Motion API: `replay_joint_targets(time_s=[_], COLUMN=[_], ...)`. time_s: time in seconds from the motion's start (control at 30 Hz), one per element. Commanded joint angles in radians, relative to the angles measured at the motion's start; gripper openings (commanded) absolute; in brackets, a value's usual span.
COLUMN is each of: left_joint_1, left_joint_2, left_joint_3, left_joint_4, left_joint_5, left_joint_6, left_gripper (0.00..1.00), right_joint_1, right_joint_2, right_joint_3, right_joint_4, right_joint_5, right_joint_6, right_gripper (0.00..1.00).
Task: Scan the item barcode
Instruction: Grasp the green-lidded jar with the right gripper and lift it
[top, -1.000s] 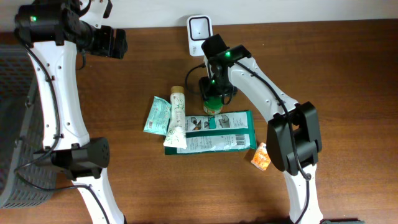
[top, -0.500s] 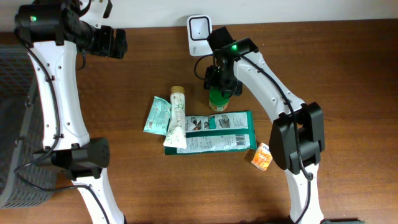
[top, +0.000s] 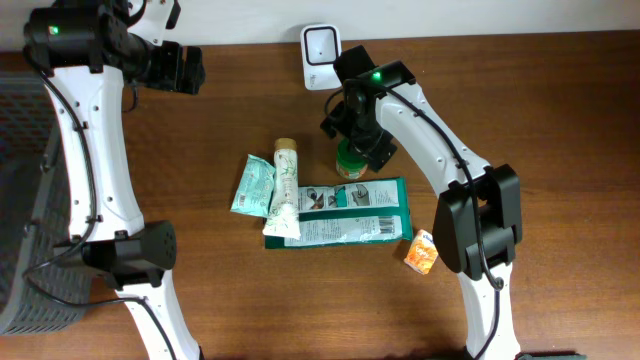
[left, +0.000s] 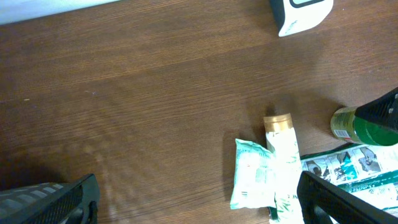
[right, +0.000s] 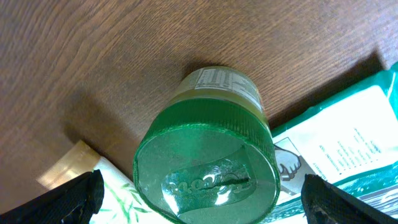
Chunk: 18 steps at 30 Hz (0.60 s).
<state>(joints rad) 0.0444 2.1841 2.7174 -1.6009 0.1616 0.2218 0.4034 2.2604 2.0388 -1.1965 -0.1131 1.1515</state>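
jar (top: 348, 165) with a green lid is seen upright on the counter (top: 560, 120), between the white scanner (top: 320, 50) and the green pouch (top: 360, 228). right fingers (right: 68, 199) are spread wide above it (nothing gripped); left fingers (left: 56, 202) are held apart, well away.

White scanner (left: 301, 14) sits top centre on the wood table (left: 143, 93). Gold-capped tube (left: 281, 146) lies against green pouch (left: 252, 174). Green jar (left: 346, 123) near, rightward.
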Motion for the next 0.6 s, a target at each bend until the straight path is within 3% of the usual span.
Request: replay_joint_targets(time_s=[0.0,0.33,0.4,0.43,0.57], left_joint_1=[0.004,0.004,0.004,0.004,0.004], left_joint_2=[-0.006,-0.006,-0.006,-0.006,-0.006], left_joint_3=[0.01,0.01,0.01,0.01,0.01], left_joint_4=[0.002,0.002,0.002,0.002,0.002], left_joint_5=[0.007,0.007,0.007,0.007,0.007], left_joint_6=[0.019,0.019,0.019,0.019,0.019], left_gripper=[0.99,0.99,0.99,0.99,0.99], right_joint_1=[0.0,0.003,0.003,0.003,0.003], right_joint_2=[-0.013,0.013,0.015,0.015,0.015], right_joint_3=[0.01,-0.051,-0.051,-0.051,-0.051], right_joint_4=[0.003,0.051,0.051,0.053,0.048], right_joint_5=[0.057,0.114,0.114,0.097,0.091], right_joint_6=[0.081,0.087,0.083,0.032,-0.158], right_gripper=[1.0,0.92,0.74,0.67,0.68])
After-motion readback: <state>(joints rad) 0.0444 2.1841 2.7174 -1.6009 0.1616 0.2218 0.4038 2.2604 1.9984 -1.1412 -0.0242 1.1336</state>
